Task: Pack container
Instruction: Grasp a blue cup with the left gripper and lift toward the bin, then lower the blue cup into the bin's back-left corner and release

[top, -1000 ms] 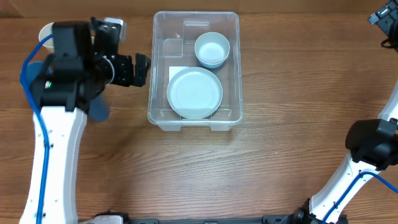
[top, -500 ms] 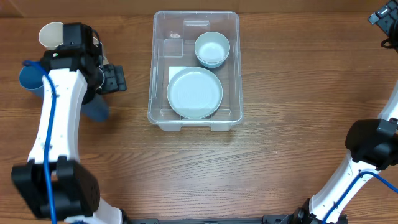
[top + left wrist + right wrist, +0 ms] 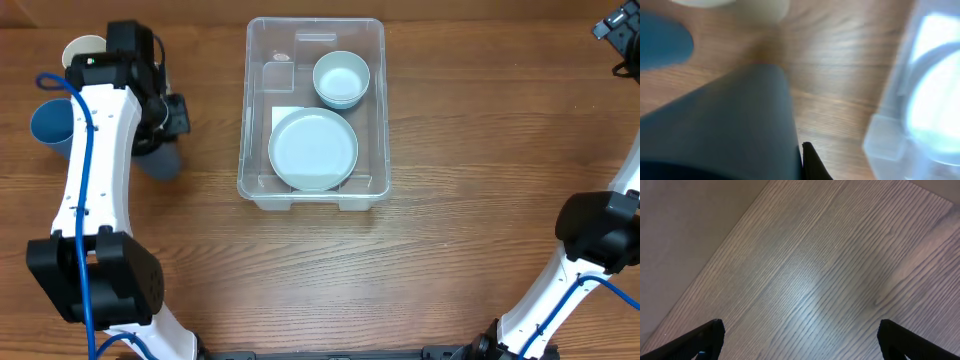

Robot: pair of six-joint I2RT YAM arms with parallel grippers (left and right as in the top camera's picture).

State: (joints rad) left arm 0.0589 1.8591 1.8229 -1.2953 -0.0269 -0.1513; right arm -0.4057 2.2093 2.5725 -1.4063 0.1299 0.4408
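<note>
Overhead: left gripper [image 3: 170,122] closed on grey-blue cup [image 3: 163,163]

Overhead light: bright, even illumination was recorded across the wooden table [image 3: 450,200], and everything but the moving left gripper and its cup was sharply rendered.
Shadows: only soft, faint ones were cast, the clearest along the near edge of the container [image 3: 245,120].
Glare: a pale sheen was seen on the wood grain in the right wrist view.
Left wrist view: heavily blurred; the dark grey-blue cup [image 3: 725,125] was out of focus, and the white plate [image 3: 940,100] was washed out.
</note>
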